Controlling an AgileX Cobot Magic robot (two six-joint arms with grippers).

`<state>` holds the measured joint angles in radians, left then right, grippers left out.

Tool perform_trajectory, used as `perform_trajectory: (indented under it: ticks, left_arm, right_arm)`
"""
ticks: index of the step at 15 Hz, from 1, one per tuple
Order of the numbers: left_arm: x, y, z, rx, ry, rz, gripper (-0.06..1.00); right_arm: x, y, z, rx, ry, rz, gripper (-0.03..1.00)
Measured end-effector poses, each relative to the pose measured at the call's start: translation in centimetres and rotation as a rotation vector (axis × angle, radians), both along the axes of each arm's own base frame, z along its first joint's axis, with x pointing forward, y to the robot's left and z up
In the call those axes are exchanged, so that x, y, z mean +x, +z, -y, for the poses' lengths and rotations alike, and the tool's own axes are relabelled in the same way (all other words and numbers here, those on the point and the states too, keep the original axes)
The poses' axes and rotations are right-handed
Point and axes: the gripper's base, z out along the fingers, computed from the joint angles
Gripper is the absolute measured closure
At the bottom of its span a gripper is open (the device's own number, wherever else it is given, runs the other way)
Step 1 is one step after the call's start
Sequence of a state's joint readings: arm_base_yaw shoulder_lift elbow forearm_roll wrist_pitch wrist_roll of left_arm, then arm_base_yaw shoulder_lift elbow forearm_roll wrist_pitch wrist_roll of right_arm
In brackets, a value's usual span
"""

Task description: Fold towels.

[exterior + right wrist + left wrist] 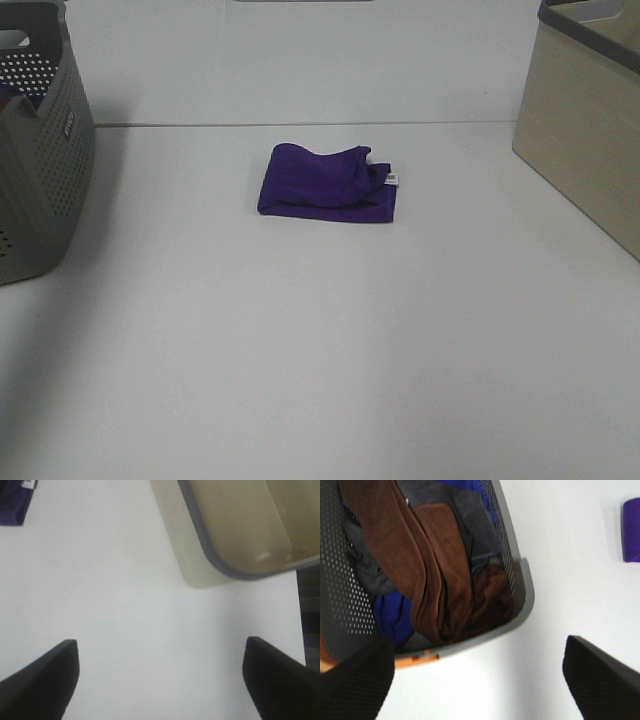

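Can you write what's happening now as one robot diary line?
purple towel: folded, mid-table | left gripper: open, empty, by grey basket | right gripper: open, empty, by beige bin

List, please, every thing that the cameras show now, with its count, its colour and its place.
purple towel: one, deep purple, folded, lying on the table near its middle, a small white tag at its right edge.
perforated basket: one, grey, at the left edge of the table.
cloths in the basket: several, brown, grey and blue, heaped inside; the exact count cannot be told.
bin: one, beige with a dark grey rim, at the right edge of the table; the part of its inside that shows is bare.
table: one, white.
left hand: one, black fingers, open, above the table beside the basket.
right hand: one, black fingers, open, above the table beside the bin.
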<state>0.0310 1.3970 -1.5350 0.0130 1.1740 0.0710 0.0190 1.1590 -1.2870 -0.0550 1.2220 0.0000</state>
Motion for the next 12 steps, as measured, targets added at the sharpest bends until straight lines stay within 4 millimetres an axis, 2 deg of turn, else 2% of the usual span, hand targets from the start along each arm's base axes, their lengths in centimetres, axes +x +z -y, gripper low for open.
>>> perform_trajectory:
  ticks: [2, 3, 6, 9, 10, 12]
  left_arm:
    - [-7.1, -1.0, 0.1, 0.004, 0.003, 0.069, 0.11]
    - [-10.2, -2.3, 0.3, 0.005, 0.002, 0.086, 0.11]
    - [-19.0, -5.3, 0.5, 0.013, 0.002, 0.225, 0.11]
    - [-25.1, -8.3, 0.7, 0.022, 0.004, 0.361, 0.11]
    - [-28.1, -9.6, 0.8, 0.028, 0.008, 0.432, 0.11]
    - [-30.2, -10.5, 0.8, 0.031, 0.009, 0.509, 0.11]
  right_arm:
    - [-5.3, -1.1, 0.0, 0.008, 0.002, 0.035, 0.10]
    - [-8.0, -1.6, 0.0, 0.015, 0.003, 0.070, 0.10]
    - [-14.4, -3.3, 0.1, 0.018, 0.005, 0.208, 0.10]
    - [-18.9, -5.0, 0.2, 0.021, 0.008, 0.367, 0.10]
    - [-20.9, -6.5, 0.3, 0.013, 0.011, 0.428, 0.10]
    - [-21.7, -8.0, 0.8, -0.049, -0.006, 0.437, 0.10]
